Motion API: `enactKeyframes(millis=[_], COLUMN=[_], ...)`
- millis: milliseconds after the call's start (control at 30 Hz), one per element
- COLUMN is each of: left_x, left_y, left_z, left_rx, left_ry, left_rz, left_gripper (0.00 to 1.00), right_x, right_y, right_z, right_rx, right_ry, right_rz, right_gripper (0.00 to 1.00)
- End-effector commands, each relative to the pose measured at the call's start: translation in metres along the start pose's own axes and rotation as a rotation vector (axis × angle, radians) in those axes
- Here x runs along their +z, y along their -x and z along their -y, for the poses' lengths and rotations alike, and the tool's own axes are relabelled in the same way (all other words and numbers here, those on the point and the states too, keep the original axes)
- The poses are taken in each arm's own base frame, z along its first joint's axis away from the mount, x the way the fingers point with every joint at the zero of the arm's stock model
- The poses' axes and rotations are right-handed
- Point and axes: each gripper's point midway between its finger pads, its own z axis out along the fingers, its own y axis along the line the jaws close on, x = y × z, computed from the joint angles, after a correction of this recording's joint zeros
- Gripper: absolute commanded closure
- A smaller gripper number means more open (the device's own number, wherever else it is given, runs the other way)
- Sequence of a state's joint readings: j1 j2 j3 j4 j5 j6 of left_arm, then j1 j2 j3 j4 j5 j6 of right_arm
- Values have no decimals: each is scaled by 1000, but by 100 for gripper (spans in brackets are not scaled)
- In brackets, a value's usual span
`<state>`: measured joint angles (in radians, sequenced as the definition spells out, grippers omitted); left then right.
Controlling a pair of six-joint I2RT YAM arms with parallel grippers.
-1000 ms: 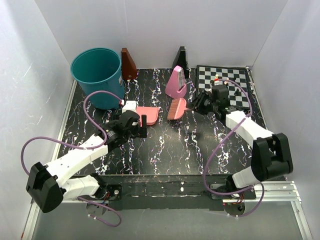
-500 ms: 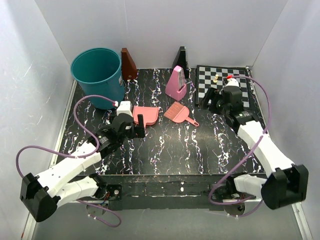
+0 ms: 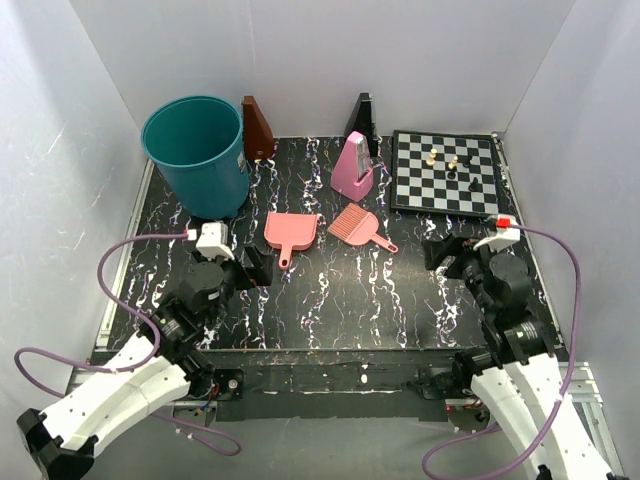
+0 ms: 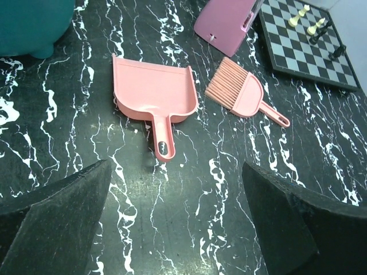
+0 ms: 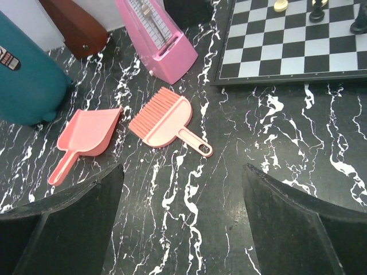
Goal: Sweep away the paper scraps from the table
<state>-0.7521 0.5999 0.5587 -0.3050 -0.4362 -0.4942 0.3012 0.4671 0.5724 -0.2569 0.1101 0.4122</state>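
- right gripper (image 3: 441, 255): drawn back from the far middle to the near right since a second ago; jaws now wide apart, gripping nothing.
- pink brush (image 3: 355, 224): let go in that same second; flat on the table (image 3: 340, 300), bristles toward the far left, handle pointing near right.
- left gripper (image 3: 252, 268): pulled back toward the near left, away from the pink dustpan (image 3: 290, 229); jaws spread wide, empty.
- dustpan: flat on the table just left of the brush, apart from it, mouth facing far, handle pointing near.
- teal bin (image 3: 195, 160): upright at the far left, left of the dustpan.
- pink metronome (image 3: 352, 166): just beyond the brush; brown metronome (image 3: 257, 128) and black metronome (image 3: 362, 118) by the far wall.
- chessboard (image 3: 470, 185): far right, with a few small chess pieces (image 3: 440, 158) standing on it.
- paper scraps: cannot tell where; not made out in any view.
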Motion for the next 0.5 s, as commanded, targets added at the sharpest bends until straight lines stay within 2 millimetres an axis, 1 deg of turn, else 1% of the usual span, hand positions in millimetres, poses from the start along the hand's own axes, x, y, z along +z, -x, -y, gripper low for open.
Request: enactKeyframes(millis=[0,133,367,467], left_x=[-3,-3,-1,-1], left_y=[1,-9,-15,-14], left_z=[-9,-15,-22,-22], left_rx=[-36,-44,-62,-59], left_ry=[13,25,80,83], left_rz=[70,60,31,26], left_gripper=[2,2,2,2], right_x=[-10,-16,-23,-24], right_y=[2,-5,-5,-5], right_z=[14,21,19,20], right_rx=[4,7,22,24], right_ry=[-39,-48,-39,-44], right_rz=[90,111,121,110], right_gripper=[10,10,9,9])
